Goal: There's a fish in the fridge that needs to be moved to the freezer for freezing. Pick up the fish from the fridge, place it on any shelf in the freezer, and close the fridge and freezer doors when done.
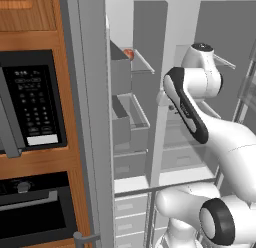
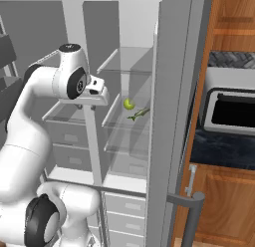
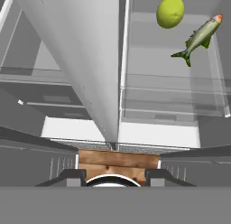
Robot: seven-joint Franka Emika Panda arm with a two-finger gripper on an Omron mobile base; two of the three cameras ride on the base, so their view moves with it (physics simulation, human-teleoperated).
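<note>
The fish (image 3: 200, 38), upper right beside a lime (image 3: 170, 12), looks light, slick, stiff — grip mid-body; the pincer (image 3: 115, 175) is open, empty.

Claw (image 3: 113, 175) open, empty, arm raised

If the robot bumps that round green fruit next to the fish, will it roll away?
Probably. The lime looks round and smooth, and it sits on a flat glass shelf, so a nudge would likely send it rolling. It lies close beside the fish, so reaching for the fish might knock it. It looks small, so likely light.
</note>
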